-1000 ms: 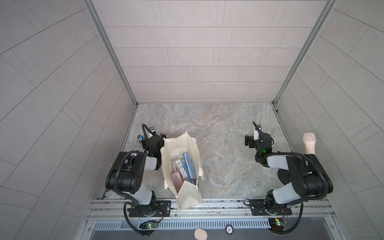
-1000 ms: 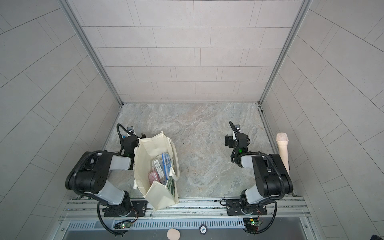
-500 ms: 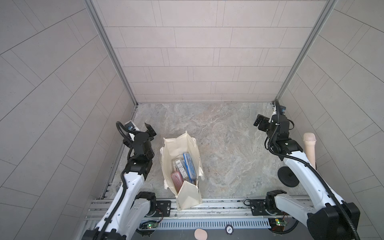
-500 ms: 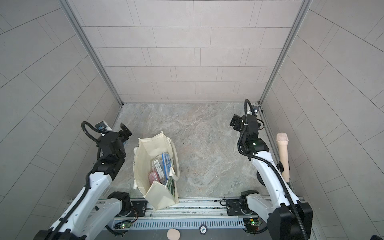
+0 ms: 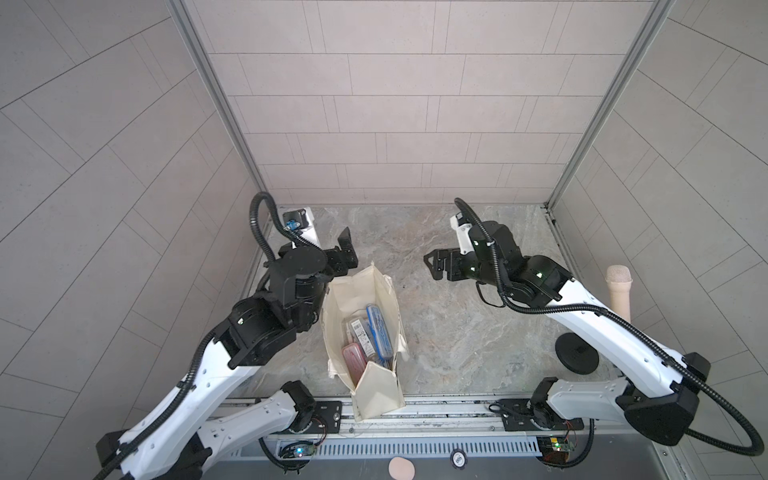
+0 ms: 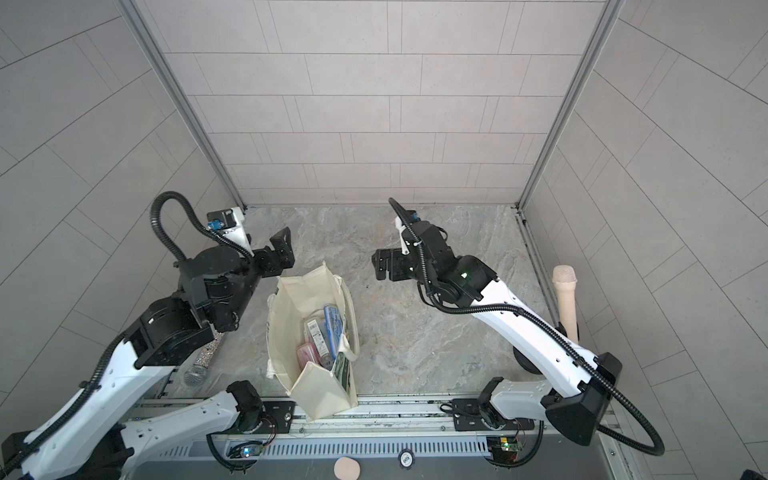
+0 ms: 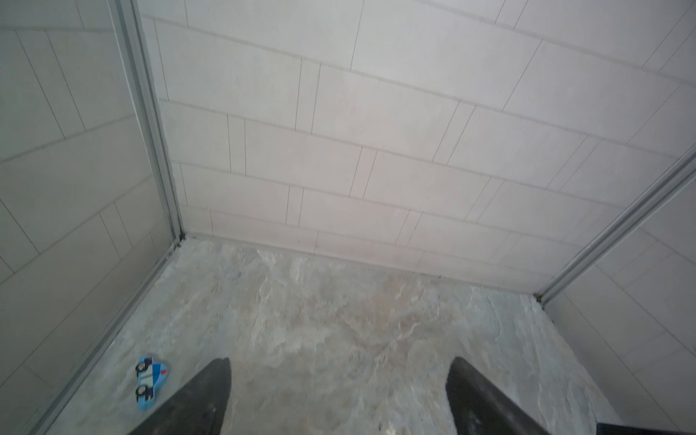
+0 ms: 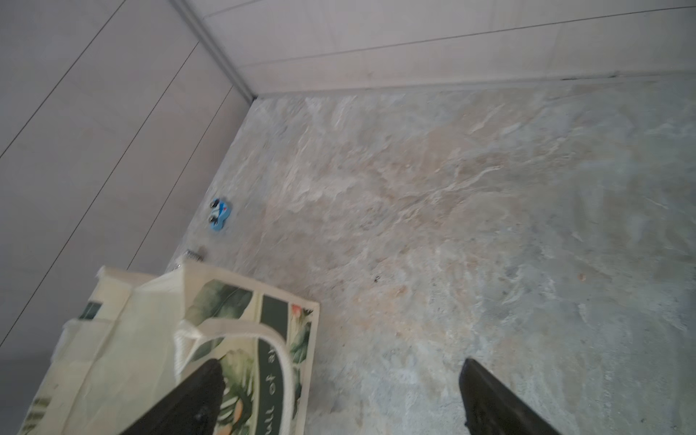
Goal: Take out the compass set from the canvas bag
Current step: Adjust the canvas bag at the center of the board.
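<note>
- Canvas bag (image 5: 376,390) stands upright at about 7 o'clock on the marble tabletop (image 5: 457,332), its near end over the front rail; in both top views its mouth gapes open (image 6: 320,395).
- Inside the bag lie a blue case (image 5: 378,332), a clear packet with a barcode label (image 5: 359,336) and a pink case (image 5: 354,359), packed side by side. Which of them is the compass set I cannot tell; nothing has been lifted out.
- Green leaf print and a loop handle show on the bag's outer side in the right wrist view (image 8: 113,339).
- Left gripper (image 5: 348,249) hangs just past the bag's far end, at its 11 o'clock. Its jaws are spread wide with only bare tabletop between them (image 7: 339,363).
- Right gripper (image 5: 430,264) hovers at the bag's 1 o'clock, apart from it and pointing toward it. Its jaws are likewise spread and empty (image 8: 341,361).
- Blue toy car (image 7: 150,382) sits by the left wall at about 10 o'clock.
- Silver glitter microphone (image 6: 199,370) lies at 8 o'clock, partly under the left arm.
- Beige microphone (image 5: 619,295) stands at 3 o'clock above a black round base (image 5: 577,353).
</note>
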You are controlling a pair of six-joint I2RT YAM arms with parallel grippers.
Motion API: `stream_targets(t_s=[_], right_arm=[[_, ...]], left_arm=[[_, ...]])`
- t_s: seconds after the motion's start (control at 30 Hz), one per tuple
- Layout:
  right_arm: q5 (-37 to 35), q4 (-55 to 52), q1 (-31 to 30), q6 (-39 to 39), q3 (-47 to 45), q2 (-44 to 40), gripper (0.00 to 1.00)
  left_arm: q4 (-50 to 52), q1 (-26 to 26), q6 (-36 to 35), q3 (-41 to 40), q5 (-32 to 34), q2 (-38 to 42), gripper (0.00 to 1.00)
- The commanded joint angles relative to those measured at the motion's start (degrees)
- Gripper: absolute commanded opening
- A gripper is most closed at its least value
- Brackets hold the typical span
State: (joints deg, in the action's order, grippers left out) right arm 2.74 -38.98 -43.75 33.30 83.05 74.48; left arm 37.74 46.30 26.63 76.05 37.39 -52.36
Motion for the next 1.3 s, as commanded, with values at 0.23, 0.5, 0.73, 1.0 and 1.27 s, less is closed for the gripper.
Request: stream_targets(t_s=[0.23, 0.5, 0.73, 1.0, 1.27], right_arm=[[8.59, -12.45, -6.70, 1.52, 9.36, 7.44, 0.88], [13.59, -13.79, -7.52, 3.37, 13.21, 11.55, 0.85], [14.33, -15.06, -8.11, 5.02, 12.68, 10.85, 0.83], [11.75, -18.58, -8.11, 3.68, 13.20, 8.24, 0.83], [5.46, -20.18, -7.72, 1.68, 7.81, 0.73, 0.83]], left_arm=[[45.34, 6.90, 31.05, 5.20, -10.83, 5.27, 0.81], [38.02, 6.86, 36.43, -8.55, -24.61, 9.76, 0.47], [40.17, 6.58, 37.12, -9.39, -23.81, 8.78, 0.37], [39.95, 4.05, 31.42, -7.07, -23.18, 3.96, 0.00], [25.78, -12.26, 9.95, -2.36, -33.05, -8.40, 0.00]])
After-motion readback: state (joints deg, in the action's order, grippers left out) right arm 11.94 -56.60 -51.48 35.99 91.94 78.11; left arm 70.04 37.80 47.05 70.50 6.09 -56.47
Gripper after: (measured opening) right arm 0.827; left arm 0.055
